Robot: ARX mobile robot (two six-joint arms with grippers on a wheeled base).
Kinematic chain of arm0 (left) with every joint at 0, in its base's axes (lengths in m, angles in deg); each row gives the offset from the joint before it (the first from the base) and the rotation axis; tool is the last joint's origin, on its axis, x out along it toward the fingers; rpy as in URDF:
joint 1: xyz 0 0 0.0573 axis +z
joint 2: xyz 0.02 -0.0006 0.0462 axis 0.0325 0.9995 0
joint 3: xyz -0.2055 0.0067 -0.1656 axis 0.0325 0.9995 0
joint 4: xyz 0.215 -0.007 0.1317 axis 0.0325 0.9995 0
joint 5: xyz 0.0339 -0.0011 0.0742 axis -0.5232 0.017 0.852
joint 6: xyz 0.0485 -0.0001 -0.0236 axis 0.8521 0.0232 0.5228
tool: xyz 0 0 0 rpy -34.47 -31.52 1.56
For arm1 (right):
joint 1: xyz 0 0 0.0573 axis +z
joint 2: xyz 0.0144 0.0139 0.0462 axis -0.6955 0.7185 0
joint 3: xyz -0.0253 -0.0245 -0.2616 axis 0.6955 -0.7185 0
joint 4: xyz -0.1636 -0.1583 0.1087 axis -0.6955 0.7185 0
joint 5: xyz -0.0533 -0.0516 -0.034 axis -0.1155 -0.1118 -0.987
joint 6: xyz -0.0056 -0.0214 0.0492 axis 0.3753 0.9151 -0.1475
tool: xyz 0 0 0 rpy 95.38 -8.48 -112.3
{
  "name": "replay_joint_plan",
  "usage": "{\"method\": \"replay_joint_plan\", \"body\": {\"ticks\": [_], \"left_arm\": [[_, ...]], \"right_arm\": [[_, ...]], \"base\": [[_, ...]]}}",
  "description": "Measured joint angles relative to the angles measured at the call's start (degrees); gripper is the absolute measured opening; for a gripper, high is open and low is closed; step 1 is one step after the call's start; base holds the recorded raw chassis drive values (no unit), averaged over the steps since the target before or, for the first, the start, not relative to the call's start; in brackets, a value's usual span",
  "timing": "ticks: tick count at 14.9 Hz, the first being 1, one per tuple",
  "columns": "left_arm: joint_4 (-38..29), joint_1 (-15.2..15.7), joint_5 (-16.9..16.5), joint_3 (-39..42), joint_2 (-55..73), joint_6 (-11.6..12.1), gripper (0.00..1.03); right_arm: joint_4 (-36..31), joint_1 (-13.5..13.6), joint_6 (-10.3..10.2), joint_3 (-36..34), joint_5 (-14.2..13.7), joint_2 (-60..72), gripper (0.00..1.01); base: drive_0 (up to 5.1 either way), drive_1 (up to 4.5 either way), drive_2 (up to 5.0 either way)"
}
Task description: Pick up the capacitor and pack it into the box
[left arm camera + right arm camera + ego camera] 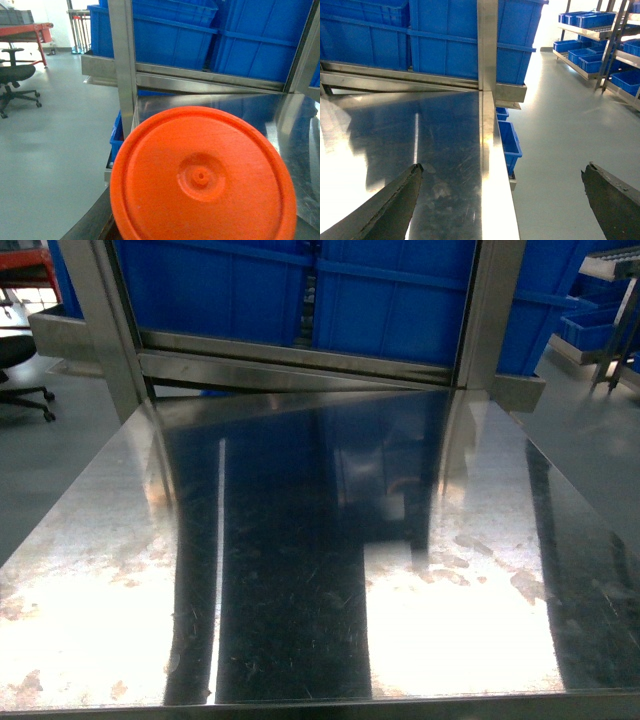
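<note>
A big orange round face with a raised rim and a small centre hub, the capacitor (200, 175), fills the lower half of the left wrist view. It is held up in front of the left edge of the steel table (300, 570). My left gripper (200, 235) is shut on it, and only one dark finger (95, 220) shows at the disc's lower left. My right gripper (503, 167) stands open and empty, its two dark fingers straddling the table's right edge. The box is out of view. Neither gripper shows in the head view.
Large blue bins (390, 300) stand behind a steel frame at the table's far edge. Small blue bins (510, 145) sit under the table's right side. Shelves of blue bins (600, 45) line the right aisle. An office chair (15, 75) stands on the left floor.
</note>
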Motion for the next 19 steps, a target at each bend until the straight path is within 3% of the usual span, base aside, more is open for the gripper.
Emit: {"method": "replay_joint_plan", "body": {"ticks": [19], "left_arm": [[-0.04,0.00,0.00,0.00,0.00,0.00,0.44]], "right_arm": [[0.00,0.00,0.04,0.00,0.02,0.00,0.98]], "base": [[0.0,0.00,0.0]]}}
